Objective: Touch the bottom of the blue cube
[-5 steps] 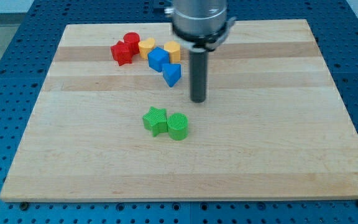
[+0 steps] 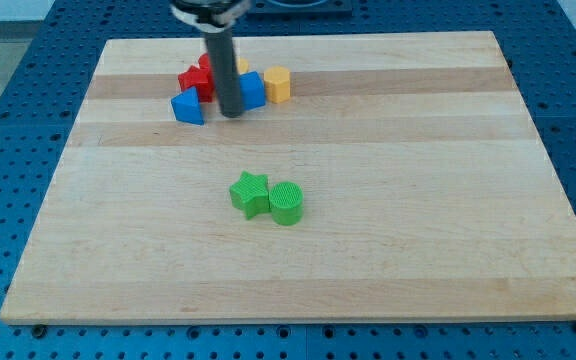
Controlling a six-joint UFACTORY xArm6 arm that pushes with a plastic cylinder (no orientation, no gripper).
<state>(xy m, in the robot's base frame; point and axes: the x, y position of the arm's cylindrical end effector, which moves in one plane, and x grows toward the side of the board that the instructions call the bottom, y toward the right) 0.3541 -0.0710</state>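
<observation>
**Tip crowded against the blue cube, with neighbours close enough to shove**

My tip (image 2: 231,113) sits in the block cluster near the top of the board (image 2: 448,200), at about 11 o'clock from the board's middle. There is no gripper here, only a bare rod, so nothing opens, closes or grips. The blue cube (image 2: 252,89) lies just at 2 o'clock from my tip, partly hidden by the rod; the two look to be touching or nearly so, though the rod covers the contact line and I cannot tell for certain. My tip seems to meet the cube's lower left corner rather than the middle of its bottom face.

The risks, as I judge them:

- Pressing on toward 12 o'clock would drive the cube into the yellow heart behind it, scattering the cluster.
- An off-centre contact on the corner would spin the cube instead of simply touching it.
- A sideways correction toward 9 o'clock would strike the other blue block (image 2: 187,106), which sits close by on that side.

The green star (image 2: 250,193) and green cylinder (image 2: 287,203), touching each other near the board's middle, are well apart at 6 o'clock and out of danger.
</observation>
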